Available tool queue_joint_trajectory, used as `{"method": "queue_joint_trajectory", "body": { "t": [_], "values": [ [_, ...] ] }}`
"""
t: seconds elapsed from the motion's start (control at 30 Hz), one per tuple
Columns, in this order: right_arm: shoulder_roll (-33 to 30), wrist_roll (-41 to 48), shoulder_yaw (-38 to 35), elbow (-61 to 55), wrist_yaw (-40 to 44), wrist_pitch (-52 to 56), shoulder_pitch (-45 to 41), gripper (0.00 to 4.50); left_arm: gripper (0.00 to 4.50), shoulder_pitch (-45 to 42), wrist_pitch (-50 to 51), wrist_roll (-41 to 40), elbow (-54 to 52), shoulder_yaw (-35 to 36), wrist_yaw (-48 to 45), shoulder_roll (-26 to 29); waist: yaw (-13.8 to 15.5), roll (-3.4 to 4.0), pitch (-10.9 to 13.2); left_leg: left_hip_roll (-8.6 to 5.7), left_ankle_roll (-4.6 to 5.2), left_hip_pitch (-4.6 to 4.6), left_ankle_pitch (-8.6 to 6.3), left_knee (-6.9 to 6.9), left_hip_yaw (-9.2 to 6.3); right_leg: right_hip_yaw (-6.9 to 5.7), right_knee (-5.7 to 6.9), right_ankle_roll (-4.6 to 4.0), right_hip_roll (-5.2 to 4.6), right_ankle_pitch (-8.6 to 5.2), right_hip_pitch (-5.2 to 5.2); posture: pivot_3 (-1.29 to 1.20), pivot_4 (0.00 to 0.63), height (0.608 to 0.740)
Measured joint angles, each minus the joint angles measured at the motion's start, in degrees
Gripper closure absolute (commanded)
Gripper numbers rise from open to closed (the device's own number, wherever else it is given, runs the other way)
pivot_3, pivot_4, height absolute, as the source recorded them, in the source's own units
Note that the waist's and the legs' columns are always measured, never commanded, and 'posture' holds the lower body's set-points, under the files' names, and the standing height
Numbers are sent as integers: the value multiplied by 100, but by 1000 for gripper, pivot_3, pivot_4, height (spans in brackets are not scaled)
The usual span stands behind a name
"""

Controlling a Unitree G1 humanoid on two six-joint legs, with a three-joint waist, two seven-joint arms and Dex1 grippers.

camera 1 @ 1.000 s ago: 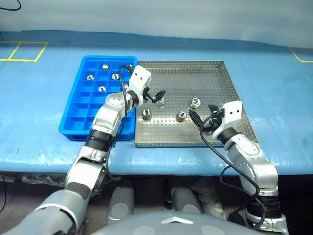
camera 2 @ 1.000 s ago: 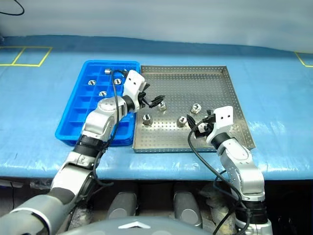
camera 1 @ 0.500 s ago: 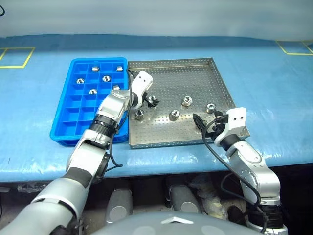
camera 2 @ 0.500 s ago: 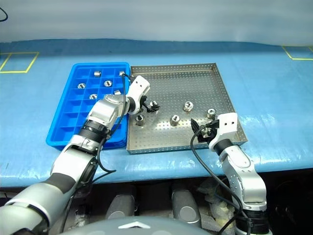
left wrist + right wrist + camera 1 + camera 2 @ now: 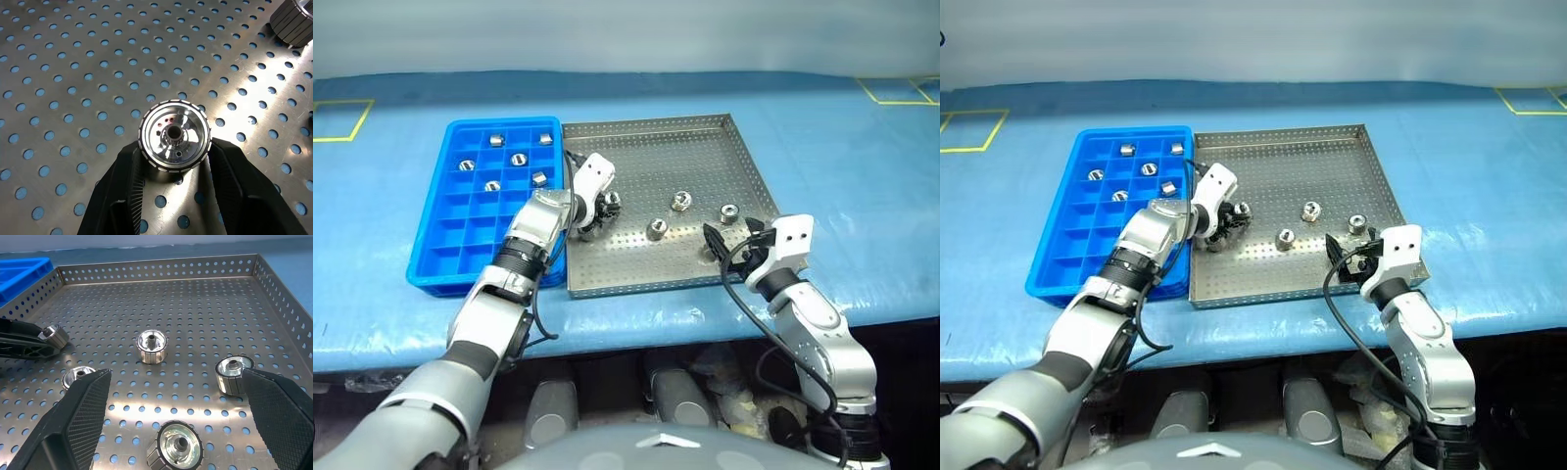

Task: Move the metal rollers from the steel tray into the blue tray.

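Left gripper [image 5: 175,161] is clamped on a roller [image 5: 174,135]; right gripper [image 5: 176,396] stands wide, empty.

Your roller sits between the fingertips on the steel tray [image 5: 700,122] floor, rim-gripped. Likely rigid, dense and slick: keep the hold on the knurled sides. The blue tray [image 5: 429,230] is just beside your left arm.

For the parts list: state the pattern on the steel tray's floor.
The steel tray floor is shiny silver with a regular grid of small round holes, clearest in the left wrist view.

rollers [image 5: 151,347]: 11 | steel tray [image 5: 705,147]: 1 | blue tray [image 5: 440,240]: 1
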Motion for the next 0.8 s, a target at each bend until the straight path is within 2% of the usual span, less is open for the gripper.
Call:
{"method": "queue_joint_trajectory", "body": {
  "t": [0.13,0.2,0.3,0.47,0.63,0.8],
  "values": [
    [-15,-114,20,15,18,-49,17,0,2800,691,-707,-55,-830,161,155,18,8,2,0,2,0,1,0,-3,6,9,6,0,1,0,-4,-22,150,740],
    [-48,-159,71,56,63,-71,-42,0,2800,1017,-870,-240,-1431,491,354,-31,30,1,0,1,0,1,0,-2,6,9,7,1,1,1,-4,14,150,740],
    [-64,-223,149,302,156,-75,-327,0,2800,1347,-949,-343,-2390,959,997,-132,113,1,0,1,0,3,1,4,9,12,8,4,0,3,-2,79,150,740],
    [-85,-324,340,772,344,-108,-889,0,2800,2068,-1263,31,-3614,1503,2502,-428,320,1,0,-2,2,13,2,4,10,13,6,7,-2,5,9,197,150,740],
    [-115,-436,615,1181,618,-130,-1367,0,2800,2491,-1300,228,-4039,1951,3397,-544,650,0,0,-3,3,12,3,5,5,6,7,6,-2,6,9,263,150,740],
    [-103,-474,804,1397,801,-210,-1636,0,2800,2775,-1276,232,-4054,2408,3771,-507,908,-1,0,-4,3,-2,3,5,-2,-7,-9,5,-3,6,7,288,150,740]
  ]
}}
